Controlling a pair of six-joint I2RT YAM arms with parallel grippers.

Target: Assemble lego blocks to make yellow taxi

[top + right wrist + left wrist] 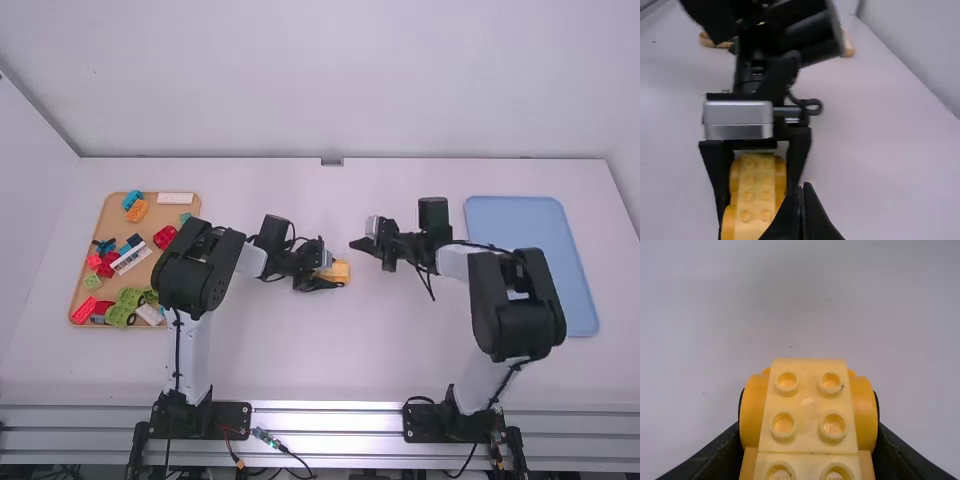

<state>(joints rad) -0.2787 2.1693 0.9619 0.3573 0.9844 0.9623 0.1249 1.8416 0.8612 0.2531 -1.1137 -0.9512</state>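
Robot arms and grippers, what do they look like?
The left arm and right arm have white links, chunky black joints and thin dark cables. The left gripper and right gripper are black, with two fingers each. The left has a silvery block.

Yellow block car [340,272]: partly hidden by left gripper [326,276], one end cut off in both wrist views | wooden tray [112,218], left: right side partly hidden by left arm [190,278] | blue tray [520,222], right: near-left part hidden by right arm [545,300] | dark-blue piece [104,246], left: too small to tell
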